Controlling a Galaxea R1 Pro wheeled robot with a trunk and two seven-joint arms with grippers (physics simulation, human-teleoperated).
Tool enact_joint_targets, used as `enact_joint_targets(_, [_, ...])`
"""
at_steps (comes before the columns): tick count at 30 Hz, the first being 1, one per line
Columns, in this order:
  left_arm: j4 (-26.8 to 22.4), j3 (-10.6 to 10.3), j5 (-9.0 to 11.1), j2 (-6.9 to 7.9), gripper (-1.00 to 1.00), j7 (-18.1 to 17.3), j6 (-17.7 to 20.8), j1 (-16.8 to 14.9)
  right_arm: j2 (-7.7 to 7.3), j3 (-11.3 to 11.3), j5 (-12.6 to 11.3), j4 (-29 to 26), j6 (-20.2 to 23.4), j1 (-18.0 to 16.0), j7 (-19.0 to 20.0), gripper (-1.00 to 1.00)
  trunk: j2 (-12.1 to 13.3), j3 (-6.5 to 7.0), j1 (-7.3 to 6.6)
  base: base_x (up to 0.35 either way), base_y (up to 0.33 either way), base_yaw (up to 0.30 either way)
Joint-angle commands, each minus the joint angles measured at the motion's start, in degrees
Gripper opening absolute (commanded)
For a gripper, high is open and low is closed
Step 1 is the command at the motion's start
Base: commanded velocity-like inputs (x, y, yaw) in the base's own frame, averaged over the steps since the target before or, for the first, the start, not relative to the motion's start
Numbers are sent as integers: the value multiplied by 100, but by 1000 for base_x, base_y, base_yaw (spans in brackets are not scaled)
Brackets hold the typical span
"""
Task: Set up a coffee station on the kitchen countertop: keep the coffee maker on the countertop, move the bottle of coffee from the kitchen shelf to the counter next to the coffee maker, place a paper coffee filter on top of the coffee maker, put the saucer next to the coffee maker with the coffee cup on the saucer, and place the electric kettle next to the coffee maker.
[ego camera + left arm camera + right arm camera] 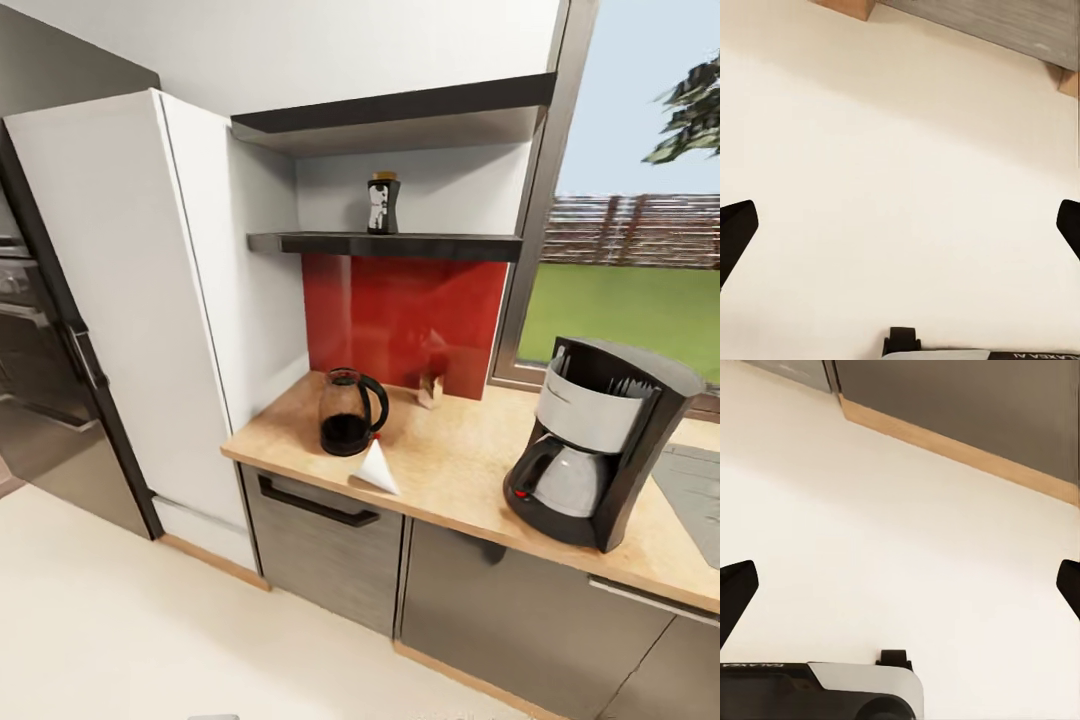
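Both end effectors hang over the pale floor [900,150] with fingers wide apart, holding and touching nothing: the left end effector [900,225] and the right end effector [900,585]. "GALAXEA" can be read on a robot part at the lower edge of the right wrist view.

The countertop [460,460] crosses the middle of the head view. The coffee maker [595,445] stands at right, the kettle [350,412] centre-left, the filter [378,468] just beside the kettle. The bottle [382,204] stands on the shelf [400,243], upper centre; its pale label is unreadable.

"GALAXEA" (inverted) on robot body [817,690]
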Motion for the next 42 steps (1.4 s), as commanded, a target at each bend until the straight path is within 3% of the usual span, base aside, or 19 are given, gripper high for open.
enact_joint_targets(1, [3, -4, 25, 1, 100, 1, -18, -1, 0, 3, 0, 4, -17, -6, -2, 100, -13, -13, 3, 0, 200, -263])
enact_joint_targets(9, [5, -1, 39, 1, 100, 1, -18, -5, 0, 3, 0, 4, -15, -6, -2, 100, -13, -13, 3, 0, 264, -264])
enact_joint_targets(21, [3, 4, 37, 1, 100, 1, -19, -5, 0, 4, 0, 4, -15, -6, -2, 100, -13, -13, 3, 0, 49, -263])
enact_joint_targets(32, [3, 9, 48, 1, 100, 9, -19, -2, 0, 4, 0, 4, -16, -6, -2, 100, -13, -13, 3, 0, 260, -261])
enact_joint_targets(42, [3, 5, 39, 1, 100, 10, -18, -1, 0, 3, 0, 4, -19, -6, -2, 100, -13, -13, 3, 0, 31, -234])
